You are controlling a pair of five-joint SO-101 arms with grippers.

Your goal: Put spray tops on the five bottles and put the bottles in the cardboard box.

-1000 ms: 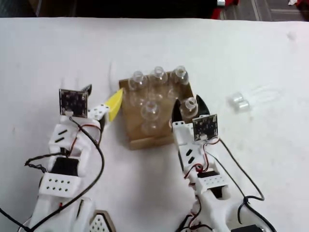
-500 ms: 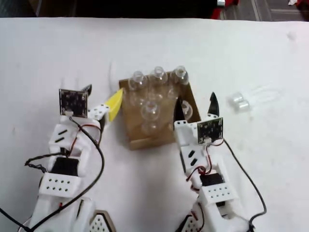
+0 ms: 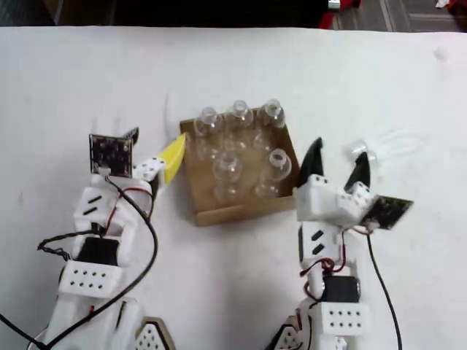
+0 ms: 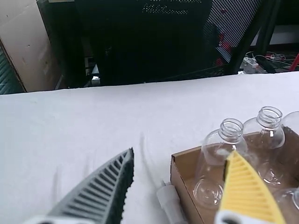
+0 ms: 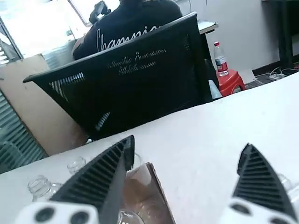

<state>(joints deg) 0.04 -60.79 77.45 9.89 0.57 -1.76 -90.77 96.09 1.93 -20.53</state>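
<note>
White table (image 3: 87,65) carries the cardboard box (image 3: 219,214) at its centre, between the two arms. Box contents: five clear bottles (image 3: 228,165), three along the far wall and two nearer the arms, all upright, all with bare open necks. Spray tops (image 3: 355,149) lie on the table to the right of the box, just beyond the right gripper (image 3: 337,166), whose black fingers stand apart and empty. The left gripper (image 3: 153,146) sits beside the box's left wall, its grey and yellow fingers likewise apart, holding nothing. Assessment: capping has not begun, and fetching a spray top appears to be the step in hand. Recommended: straddle one top only, close on its firm head rather than the thin tube, and keep clear of the box wall. The left gripper should steady the chosen bottle during fitting.
</note>
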